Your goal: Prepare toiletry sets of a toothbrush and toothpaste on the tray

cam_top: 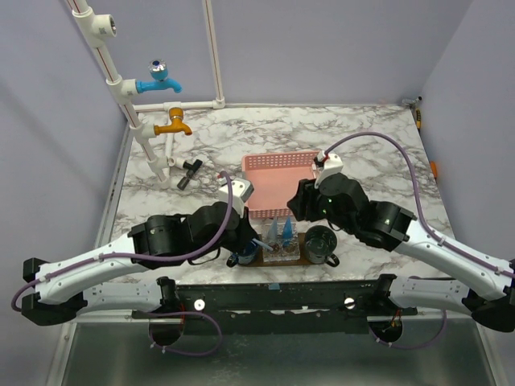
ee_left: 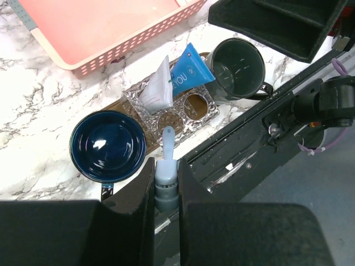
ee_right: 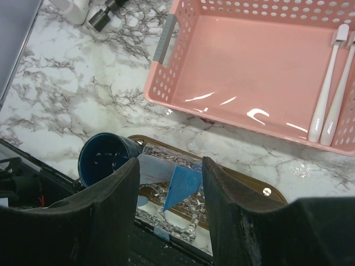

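My left gripper is shut on a light-blue and white toothbrush, whose far end points at a clear holder on the brown tray. A blue toothpaste and a white tube stand in that holder. My right gripper hovers open above the same tubes, holding nothing. Two more white toothbrushes lie in the pink basket. In the top view both grippers, left and right, are clearly apart.
A dark blue cup stands on the tray's left end and a dark mug at its right end. Blue and orange taps on white pipes stand at the back left, with a black fitting beside them.
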Robot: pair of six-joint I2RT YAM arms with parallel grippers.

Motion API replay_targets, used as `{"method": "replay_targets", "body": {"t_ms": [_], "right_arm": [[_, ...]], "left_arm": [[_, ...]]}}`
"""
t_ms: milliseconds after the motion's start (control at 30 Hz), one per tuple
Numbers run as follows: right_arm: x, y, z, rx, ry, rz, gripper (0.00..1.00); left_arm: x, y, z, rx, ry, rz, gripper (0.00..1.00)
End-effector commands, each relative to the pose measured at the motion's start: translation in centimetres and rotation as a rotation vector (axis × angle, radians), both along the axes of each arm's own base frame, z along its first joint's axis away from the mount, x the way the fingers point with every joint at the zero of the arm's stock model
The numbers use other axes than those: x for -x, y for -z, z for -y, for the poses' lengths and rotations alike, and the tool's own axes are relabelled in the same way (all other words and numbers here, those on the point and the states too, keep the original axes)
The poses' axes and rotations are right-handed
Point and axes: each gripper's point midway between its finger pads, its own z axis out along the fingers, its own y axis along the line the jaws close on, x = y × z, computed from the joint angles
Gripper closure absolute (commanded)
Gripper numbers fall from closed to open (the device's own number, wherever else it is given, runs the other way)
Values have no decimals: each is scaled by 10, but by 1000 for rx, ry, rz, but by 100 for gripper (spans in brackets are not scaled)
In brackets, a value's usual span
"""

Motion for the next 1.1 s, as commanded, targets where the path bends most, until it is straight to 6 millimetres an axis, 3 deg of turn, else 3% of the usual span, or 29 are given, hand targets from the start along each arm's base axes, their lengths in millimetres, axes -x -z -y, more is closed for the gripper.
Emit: {"method": "replay_targets", "body": {"t_ms": [0, 567, 1067], "right_arm": [[0, 2, 10, 7, 36, 8, 48], [4, 17, 10, 15, 31, -21, 48], [2, 20, 5, 26, 24, -28, 48]], "left_arm": [[-10, -16, 4, 37, -56, 74, 100], [-6, -4, 27, 2, -18, 108, 100], [-8, -29, 5, 55, -50, 146, 100]]}}
